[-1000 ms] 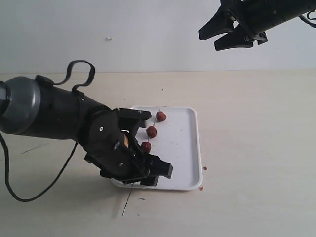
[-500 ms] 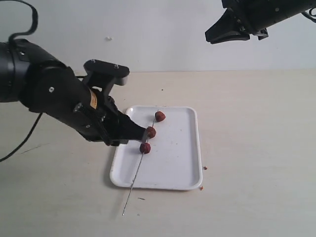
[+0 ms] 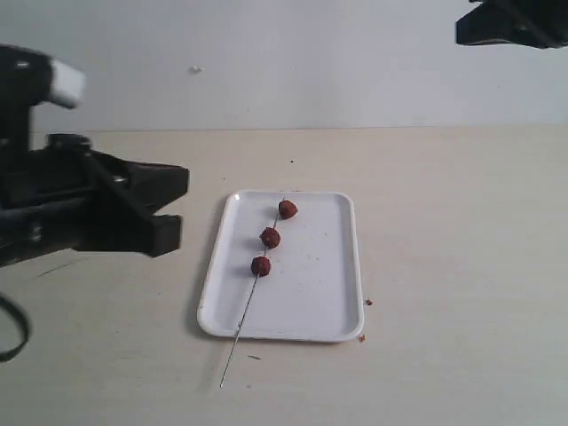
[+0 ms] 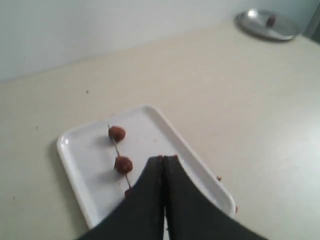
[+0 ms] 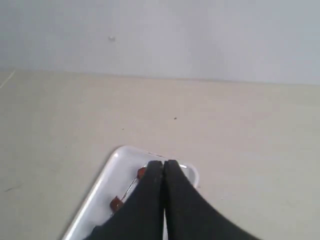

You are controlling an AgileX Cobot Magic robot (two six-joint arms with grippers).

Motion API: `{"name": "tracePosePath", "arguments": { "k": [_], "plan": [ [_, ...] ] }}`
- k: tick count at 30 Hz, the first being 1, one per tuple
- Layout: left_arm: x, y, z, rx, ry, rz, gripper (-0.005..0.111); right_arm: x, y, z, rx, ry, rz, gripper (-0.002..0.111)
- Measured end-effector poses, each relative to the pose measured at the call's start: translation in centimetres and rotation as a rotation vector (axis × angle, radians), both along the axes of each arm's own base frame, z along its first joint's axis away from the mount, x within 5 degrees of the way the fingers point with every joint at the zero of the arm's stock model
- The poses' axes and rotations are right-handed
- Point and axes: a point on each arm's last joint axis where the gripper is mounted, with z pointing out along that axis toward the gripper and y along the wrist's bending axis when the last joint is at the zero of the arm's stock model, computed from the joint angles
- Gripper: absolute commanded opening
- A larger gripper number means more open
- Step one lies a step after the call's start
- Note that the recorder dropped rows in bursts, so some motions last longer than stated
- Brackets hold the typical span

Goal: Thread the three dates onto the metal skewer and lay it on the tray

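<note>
The three dates (image 3: 271,237) sit threaded in a row on the metal skewer (image 3: 229,364). The skewer lies slantwise on the white tray (image 3: 319,293), and its near end sticks out over the tray's front rim onto the table. My left gripper (image 4: 164,159) is shut and empty high to the left of the tray (image 4: 80,160); two dates (image 4: 123,164) show beside its fingers and a third is half hidden. In the exterior view the left arm (image 3: 124,209) hangs to the left of the tray. My right gripper (image 5: 163,162) is shut and empty, high up, well to the right of the tray.
A round metal lid (image 4: 265,22) lies on the table far from the tray. Small reddish crumbs (image 3: 368,303) lie by the tray's right front corner. The right arm (image 3: 510,25) shows only at the exterior view's top right corner.
The left arm drew back from the tray toward the left and its jaws closed. The right gripper closed and moved up and right, almost out of view. The loaded skewer stayed put.
</note>
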Motion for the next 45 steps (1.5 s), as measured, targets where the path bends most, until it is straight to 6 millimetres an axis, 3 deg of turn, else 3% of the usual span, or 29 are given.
{"name": "tracePosePath", "arguments": {
  "k": [5, 6, 7, 12, 16, 22, 25, 34, 39, 42, 45],
  "plan": [
    [-4.3, 3.6, 0.9, -0.099, -0.159, -0.017, 0.000, -9.3, 1.6, 1.2, -0.077, -0.249, -0.067, 0.000],
    [-4.9, 4.2, 1.0, -0.114, -0.182, -0.019, 0.000, -10.4, 1.8, 1.0, -0.085, -0.275, -0.067, 0.000],
    [-5.8, 4.9, 1.1, -0.139, -0.211, -0.019, 0.000, -12.9, 2.0, 1.5, -0.090, -0.349, -0.067, 0.000],
    [-9.0, 7.7, 0.8, -0.224, -0.312, -0.016, 0.000, -20.2, 2.0, 1.2, -0.083, -0.551, -0.076, 0.000],
    [-10.6, 9.1, -0.1, -0.267, -0.364, -0.014, 0.000, -24.9, 2.0, 0.4, -0.073, -0.699, -0.073, 0.000],
    [-11.7, 10.2, -1.9, -0.233, -0.350, -0.002, 0.000, -29.8, 2.6, -0.4, -0.070, -0.847, 0.003, 0.000],
    [-11.9, 10.4, -2.6, -0.214, -0.334, 0.001, 0.000, -30.6, 2.6, -0.4, -0.066, -0.880, 0.010, 0.000],
    [-11.9, 10.4, -3.1, -0.192, -0.318, 0.002, 0.000, -30.6, 2.6, -0.4, -0.065, -0.877, 0.013, 0.000],
    [-11.9, 10.4, -3.2, -0.191, -0.317, 0.002, 0.000, -30.4, 2.3, -0.8, -0.199, -0.886, -0.001, 0.000],
    [-11.9, 10.4, -3.2, -0.191, -0.317, 0.002, 0.000, -29.4, 1.7, -2.2, -0.233, -0.802, -0.067, 0.000],
    [-11.9, 10.4, -3.2, -0.191, -0.317, 0.002, 0.000, -28.0, 0.4, -4.8, -0.261, -0.660, -0.238, 0.000]
  ]
}}
